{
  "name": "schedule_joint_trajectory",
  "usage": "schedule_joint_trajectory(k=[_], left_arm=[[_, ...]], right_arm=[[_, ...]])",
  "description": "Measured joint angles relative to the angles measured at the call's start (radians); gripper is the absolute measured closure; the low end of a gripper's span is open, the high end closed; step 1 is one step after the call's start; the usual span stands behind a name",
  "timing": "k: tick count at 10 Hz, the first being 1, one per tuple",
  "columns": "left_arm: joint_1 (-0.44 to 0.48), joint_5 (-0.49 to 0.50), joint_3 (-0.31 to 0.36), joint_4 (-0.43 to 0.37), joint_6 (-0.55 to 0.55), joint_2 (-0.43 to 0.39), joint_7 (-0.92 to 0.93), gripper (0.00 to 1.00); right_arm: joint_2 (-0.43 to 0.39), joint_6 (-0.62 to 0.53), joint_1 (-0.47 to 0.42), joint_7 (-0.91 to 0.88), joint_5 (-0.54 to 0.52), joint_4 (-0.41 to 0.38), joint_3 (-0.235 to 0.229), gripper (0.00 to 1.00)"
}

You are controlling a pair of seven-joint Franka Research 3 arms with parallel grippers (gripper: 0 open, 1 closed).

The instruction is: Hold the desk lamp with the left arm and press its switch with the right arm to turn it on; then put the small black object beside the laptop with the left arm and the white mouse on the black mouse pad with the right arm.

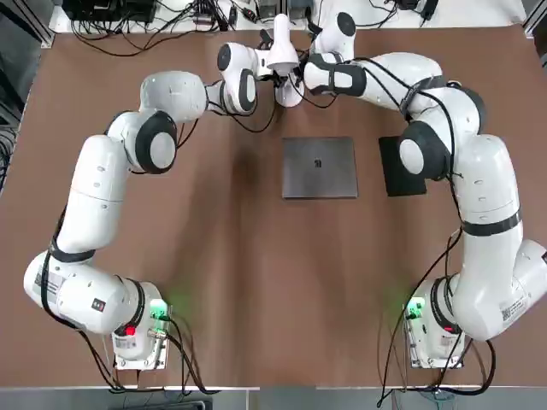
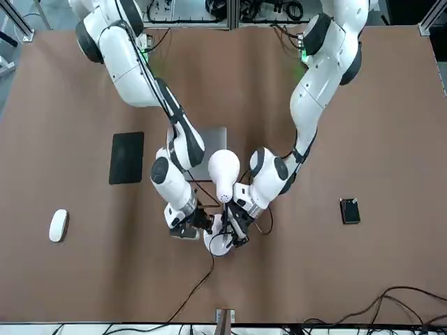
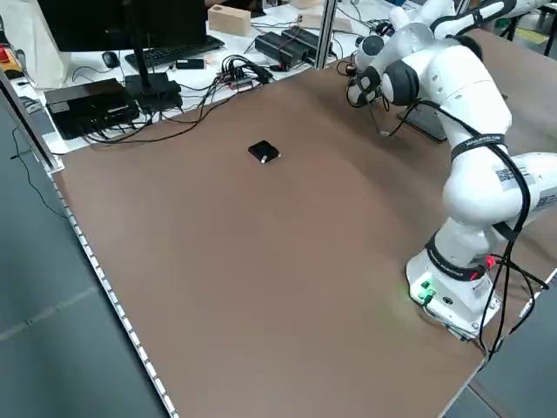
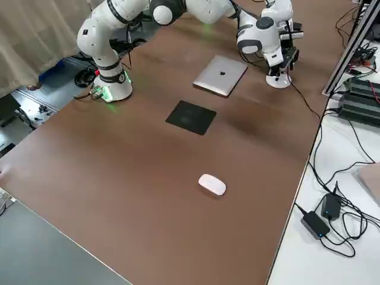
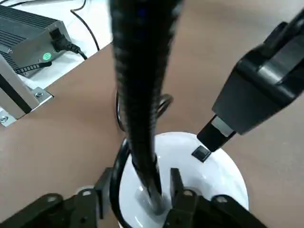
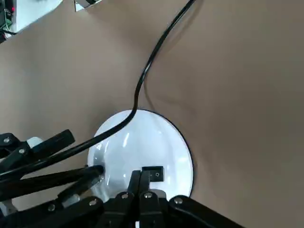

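From overhead, the desk lamp [image 2: 224, 167] is seen at 11 o'clock of the laptop [image 4: 215, 77]. Its slim, flexible neck [image 5: 151, 183] is loosely straddled by the left end effector's [image 5: 138, 183] spread fingers; low on it, a steady hold should be found. The right end effector [image 6: 140, 174] is pressed together beside the switch [image 6: 157, 174]. The glossy base may slide. An apple logo [image 4: 222, 73] marks the laptop.
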Motion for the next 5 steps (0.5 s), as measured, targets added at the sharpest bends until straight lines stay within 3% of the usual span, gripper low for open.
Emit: schedule_joint_trajectory(k=[1, 2, 5], left_arm=[[0.001, 0.0, 0.0, 0.0, 0.001, 0.001, 0.0, 0.5], [0.0, 0.0, -0.002, 0.0, 0.001, 0.001, -0.003, 0.67], [-0.001, 0.0, -0.004, 0.0, 0.001, 0.002, -0.026, 0.8]], right_arm=[[0.008, 0.006, 0.001, 0.0, 0.0, 0.0, 0.0, 0.99], [0.018, 0.018, 0.002, 0.0, 0.0, 0.001, 0.0, 0.99], [0.027, 0.024, 0.004, 0.0, 0.0, 0.003, 0.0, 0.99]])
